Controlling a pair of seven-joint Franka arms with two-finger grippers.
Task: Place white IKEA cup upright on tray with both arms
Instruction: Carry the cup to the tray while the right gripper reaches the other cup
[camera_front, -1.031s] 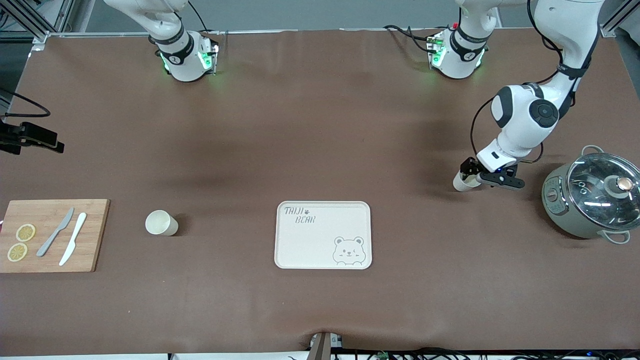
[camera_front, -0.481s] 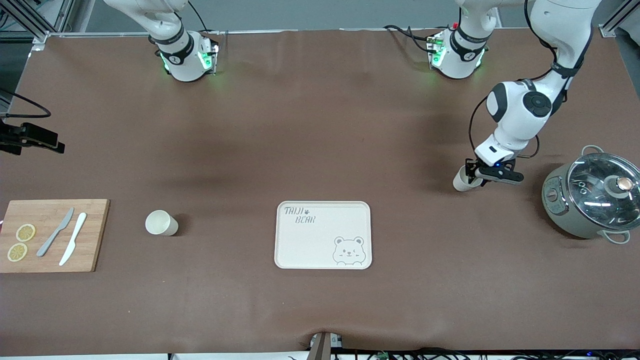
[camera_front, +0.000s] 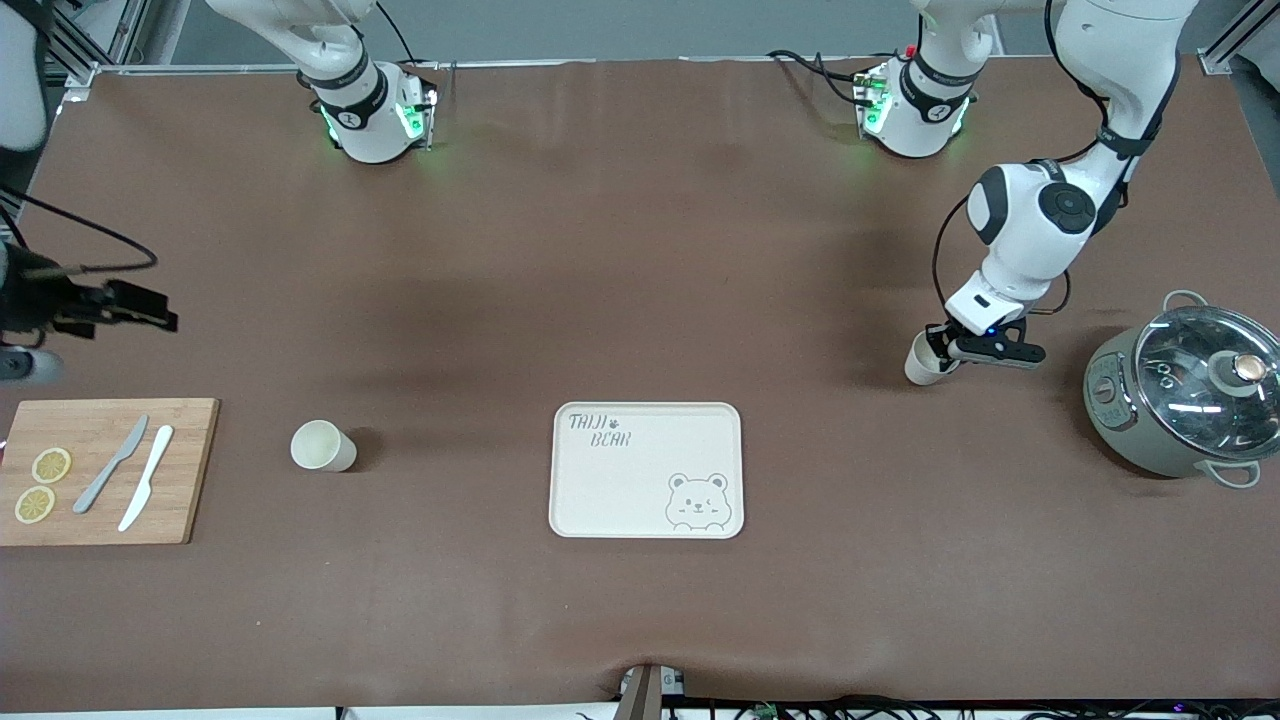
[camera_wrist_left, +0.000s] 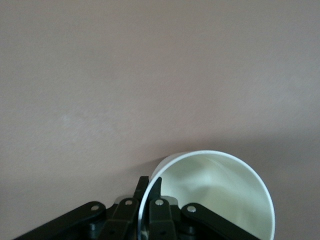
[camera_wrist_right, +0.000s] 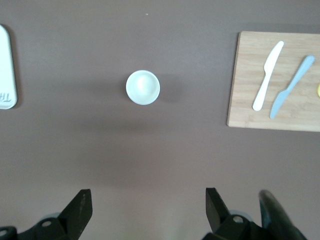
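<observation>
My left gripper (camera_front: 940, 352) is shut on the rim of a white cup (camera_front: 920, 366), one finger inside and one outside. It holds the cup tilted, low over the table beside the pot. In the left wrist view the fingers (camera_wrist_left: 155, 186) pinch the rim and the cup's mouth (camera_wrist_left: 215, 190) faces the camera. A second white cup (camera_front: 322, 445) stands upright on the table between the cutting board and the cream tray (camera_front: 640, 490). My right gripper (camera_front: 150, 308) is open and empty, high over the right arm's end of the table. Its wrist view shows this gripper (camera_wrist_right: 147, 210), the second cup (camera_wrist_right: 143, 87) and the tray's edge (camera_wrist_right: 5, 70).
A wooden cutting board (camera_front: 180, 470) with two knives (camera_front: 130, 475) and lemon slices (camera_front: 50, 465) lies at the right arm's end. A grey pot with a glass lid (camera_front: 1185, 400) stands at the left arm's end.
My right gripper has come farther in over the table from its end. My left arm has shifted a little; the held cup has barely moved.
</observation>
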